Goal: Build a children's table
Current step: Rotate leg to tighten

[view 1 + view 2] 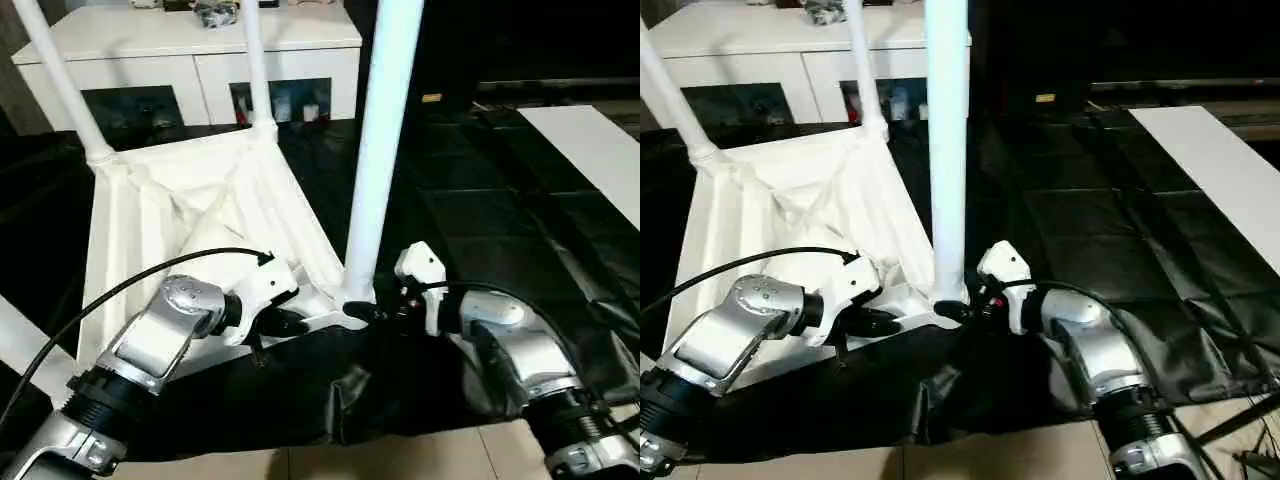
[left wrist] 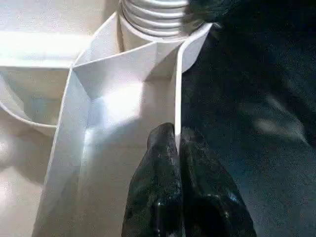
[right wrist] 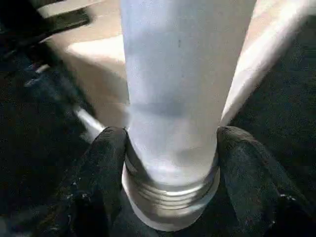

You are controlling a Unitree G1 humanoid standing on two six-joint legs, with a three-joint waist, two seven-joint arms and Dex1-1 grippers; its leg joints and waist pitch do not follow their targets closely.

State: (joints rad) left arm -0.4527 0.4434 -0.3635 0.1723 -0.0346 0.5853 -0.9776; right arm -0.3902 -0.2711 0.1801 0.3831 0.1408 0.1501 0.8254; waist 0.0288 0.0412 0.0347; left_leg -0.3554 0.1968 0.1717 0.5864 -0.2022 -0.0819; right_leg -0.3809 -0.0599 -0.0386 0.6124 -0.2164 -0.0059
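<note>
Pinching tabletop (image 1: 150,230) rim — left gripper (image 2: 177,143), right gripper (image 3: 170,148) clasping leg (image 1: 380,150)

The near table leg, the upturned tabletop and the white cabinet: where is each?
near leg (image 1: 378,150), left eye view, mid-shaft
tabletop (image 1: 160,200), left eye view, ribbed underside
cabinet (image 1: 270,70), left eye view, door front

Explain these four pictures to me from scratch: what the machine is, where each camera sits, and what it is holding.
This is a humanoid robot with two silver arms. Two pictures come from its head, looking down; the other two come from cameras on its wrists. An upside-down white plastic tabletop lies on black sheeting, with legs standing up from all four of its corners. The left gripper pinches a thin wall of the tabletop's near edge. The right gripper clasps the nearest leg just above its threaded base, at the corner socket. A white cabinet stands behind.
</note>
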